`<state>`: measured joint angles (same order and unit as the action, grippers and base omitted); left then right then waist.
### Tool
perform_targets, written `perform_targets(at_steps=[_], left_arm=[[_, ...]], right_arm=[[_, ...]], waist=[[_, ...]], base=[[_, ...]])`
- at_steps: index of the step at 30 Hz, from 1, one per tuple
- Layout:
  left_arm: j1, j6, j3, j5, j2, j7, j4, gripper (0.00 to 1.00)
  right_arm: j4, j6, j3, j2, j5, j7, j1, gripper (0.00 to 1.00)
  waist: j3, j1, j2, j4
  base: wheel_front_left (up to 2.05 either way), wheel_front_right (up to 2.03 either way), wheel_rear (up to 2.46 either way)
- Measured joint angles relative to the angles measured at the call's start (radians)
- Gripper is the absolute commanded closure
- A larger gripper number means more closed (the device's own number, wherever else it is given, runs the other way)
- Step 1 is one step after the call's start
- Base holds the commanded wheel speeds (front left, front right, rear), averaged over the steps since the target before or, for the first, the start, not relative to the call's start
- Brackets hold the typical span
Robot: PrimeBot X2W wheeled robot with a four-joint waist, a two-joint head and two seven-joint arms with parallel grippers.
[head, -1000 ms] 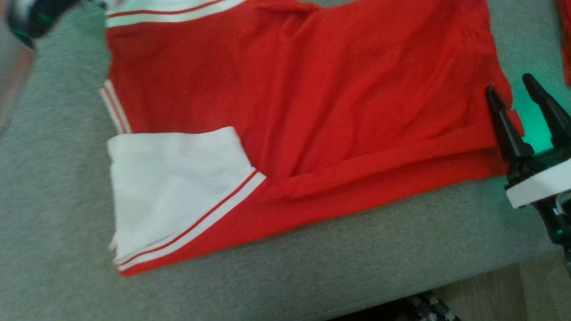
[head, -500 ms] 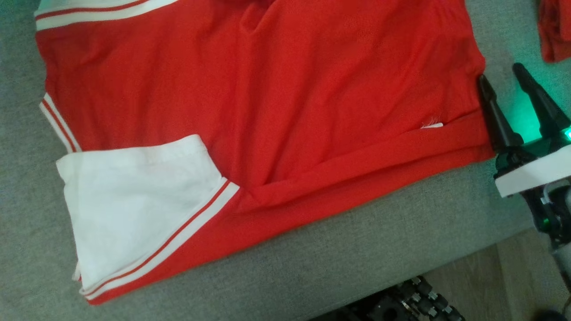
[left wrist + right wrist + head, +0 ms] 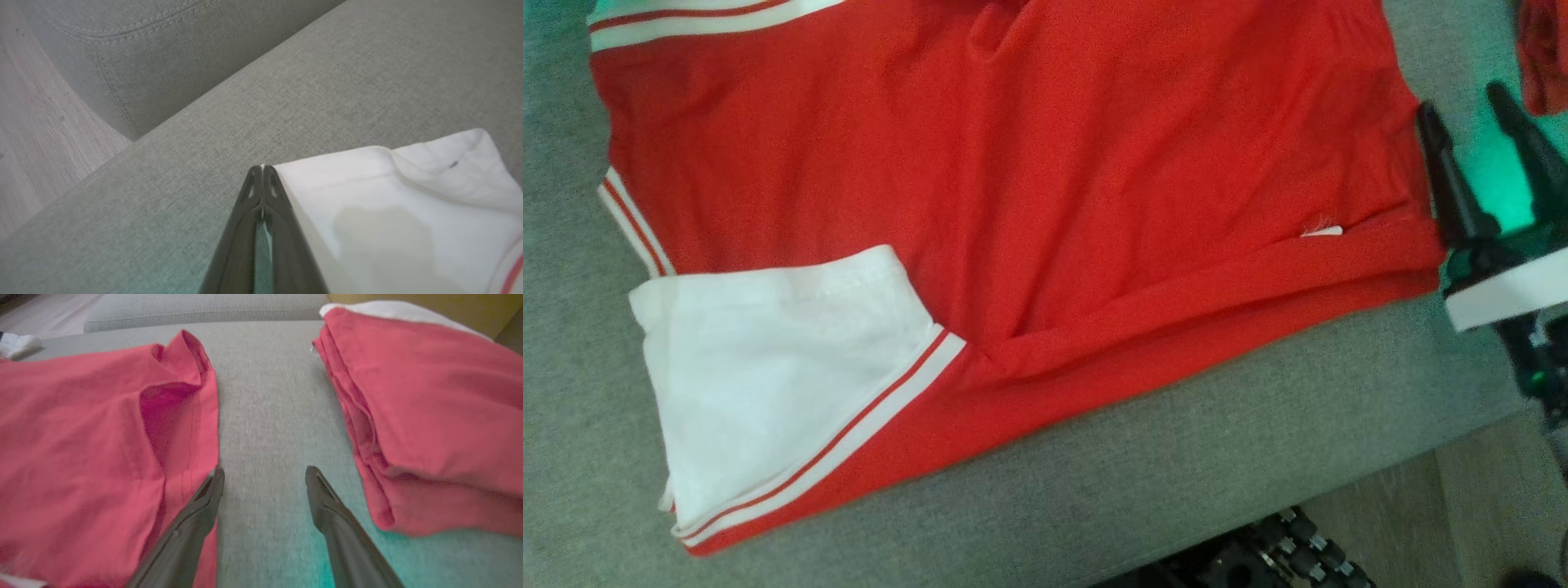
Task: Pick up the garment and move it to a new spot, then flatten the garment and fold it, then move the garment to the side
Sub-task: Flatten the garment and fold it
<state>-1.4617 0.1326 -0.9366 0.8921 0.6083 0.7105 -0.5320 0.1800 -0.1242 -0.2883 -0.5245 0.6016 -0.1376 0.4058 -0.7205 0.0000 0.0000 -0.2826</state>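
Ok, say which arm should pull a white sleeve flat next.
Left. The left gripper is shut at the edge of a white sleeve, seemingly pinching it; the right gripper hangs open at the opposite side of the garment.

A clear lane, walled by cloth
Bare sofa cushion [image 3: 265, 396] runs between the spread garment [image 3: 81, 437] and the folded red pile [image 3: 429, 408]; its near edge lies free too.

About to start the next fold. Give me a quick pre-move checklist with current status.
1. Grip: left gripper shut on white sleeve corner, white sliver between its fingers: ok.
2. Opening: right gripper open: ok.
3. Second hold: right gripper on garment hem: not ok, one finger merely beside the edge.
4. Flatness: garment shows a ridge near the front hem: not ok.
5. Spacing: folded red pile apart from right gripper: ok.
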Motion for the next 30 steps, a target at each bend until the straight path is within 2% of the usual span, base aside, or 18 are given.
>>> perform_targets(at_steps=[8, 12, 15, 19, 22, 23, 24, 30], left_arm=[[-0.037, 0.000, -0.033, 0.037, 0.004, -0.065, 0.028, 1.00], [-0.043, 0.000, -0.046, 0.109, 0.004, -0.078, 0.075, 1.00], [-0.034, 0.000, -0.078, 0.177, 0.014, -0.057, 0.167, 1.00], [0.020, 0.000, -0.126, 0.259, 0.065, -0.007, 0.314, 1.00], [0.055, 0.000, -0.161, 0.241, 0.128, -0.002, 0.387, 1.00], [0.061, 0.000, -0.168, 0.223, 0.145, -0.010, 0.400, 0.33], [0.065, -0.001, -0.170, 0.198, 0.156, -0.026, 0.408, 0.00], [0.066, -0.002, -0.195, 0.046, 0.165, -0.150, 0.449, 0.00]], right_arm=[[-0.010, 0.000, 0.018, -0.031, 0.000, 0.016, 0.054, 0.00], [-0.005, 0.000, 0.018, -0.031, 0.000, 0.016, 0.052, 0.00], [-0.002, 0.000, 0.022, -0.031, 0.000, 0.016, 0.044, 0.00], [0.005, 0.000, 0.037, -0.031, 0.006, 0.016, 0.011, 0.00], [0.005, 0.000, 0.046, -0.033, 0.006, 0.016, -0.005, 0.00], [0.004, 0.000, 0.048, -0.033, 0.006, 0.018, -0.007, 0.00], [0.001, 0.000, 0.050, -0.033, 0.006, 0.023, -0.007, 0.00], [-0.015, 0.000, 0.051, -0.032, 0.006, 0.033, -0.007, 0.00]], waist=[[0.011, 0.0000, 0.0000, 0.029], [0.019, 0.0000, 0.0000, 0.043], [0.028, 0.0000, 0.0000, 0.053], [0.041, 0.0000, 0.0000, 0.065], [0.046, -0.0001, 0.0000, 0.075], [0.046, -0.0001, 0.0000, 0.079], [0.046, -0.0001, 0.0000, 0.082], [0.046, -0.0001, 0.0000, 0.092]], base=[[0.00, 0.00, 0.00], [0.00, 0.00, 0.00], [0.00, 0.00, 0.00], [0.00, 0.00, 0.00], [0.00, 0.00, 0.00], [0.00, 0.00, 0.00], [0.00, 0.00, 0.00], [0.00, 0.00, 0.00]])
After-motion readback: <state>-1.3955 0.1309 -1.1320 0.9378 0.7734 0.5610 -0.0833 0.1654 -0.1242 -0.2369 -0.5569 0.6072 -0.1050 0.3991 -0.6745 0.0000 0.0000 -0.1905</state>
